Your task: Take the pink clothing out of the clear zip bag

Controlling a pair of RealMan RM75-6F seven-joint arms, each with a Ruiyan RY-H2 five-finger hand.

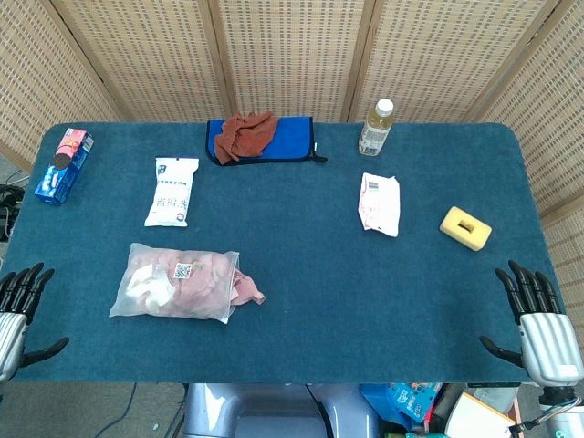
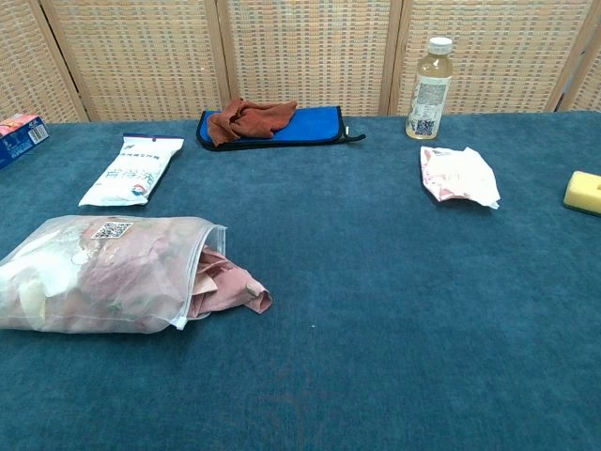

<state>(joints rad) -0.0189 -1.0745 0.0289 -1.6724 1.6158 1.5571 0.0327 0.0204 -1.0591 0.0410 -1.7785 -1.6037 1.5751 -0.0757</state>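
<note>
The clear zip bag (image 1: 173, 281) (image 2: 89, 272) lies flat on the blue table's near left part, its mouth facing right. Pink clothing (image 1: 245, 286) (image 2: 230, 287) fills it, and a fold spills out of the open mouth onto the cloth. My left hand (image 1: 16, 310) hangs off the table's left front corner, fingers spread, holding nothing, well left of the bag. My right hand (image 1: 540, 321) sits at the right front corner, fingers also spread and empty. Neither hand shows in the chest view.
A white packet (image 1: 172, 191) (image 2: 131, 170) lies behind the bag. Further back are a blue pouch (image 1: 290, 139) (image 2: 310, 125) with a rust cloth (image 1: 246, 133) (image 2: 249, 119), a bottle (image 1: 375, 127) (image 2: 430, 88), a pink-white packet (image 1: 380, 203) (image 2: 458, 176), a yellow sponge (image 1: 465, 227) (image 2: 584, 192) and a blue box (image 1: 62, 165) (image 2: 19, 136).
</note>
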